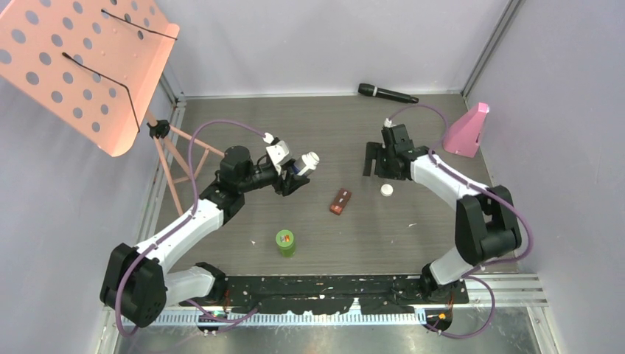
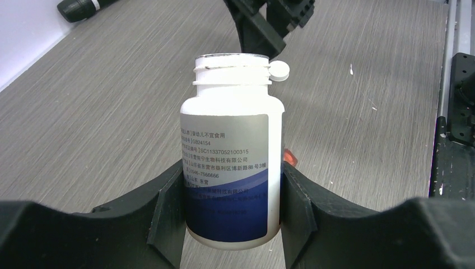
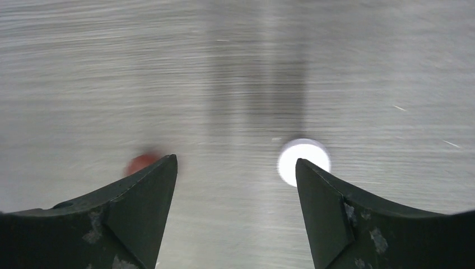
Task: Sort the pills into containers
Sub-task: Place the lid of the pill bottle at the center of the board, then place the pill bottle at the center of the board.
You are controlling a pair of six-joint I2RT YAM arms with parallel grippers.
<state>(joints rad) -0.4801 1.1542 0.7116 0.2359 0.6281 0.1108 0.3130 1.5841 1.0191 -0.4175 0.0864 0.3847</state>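
Gripping the white bottle [image 2: 232, 168] around its lower label, the left gripper [image 2: 232, 185] holds it clear of the table [image 1: 413, 147], its capless mouth tipped toward the right side. Behind it the left arm runs low from the near-left base toward the table's middle. The right gripper [image 3: 235, 162] hangs released, jaws spread wide and pointing down, its elbow bent high at the right. A white cap [image 1: 387, 190] lies just near of it. The brown case [image 1: 340, 200] lies mid-table, with the green-lidded bottle [image 1: 285, 242] standing nearer.
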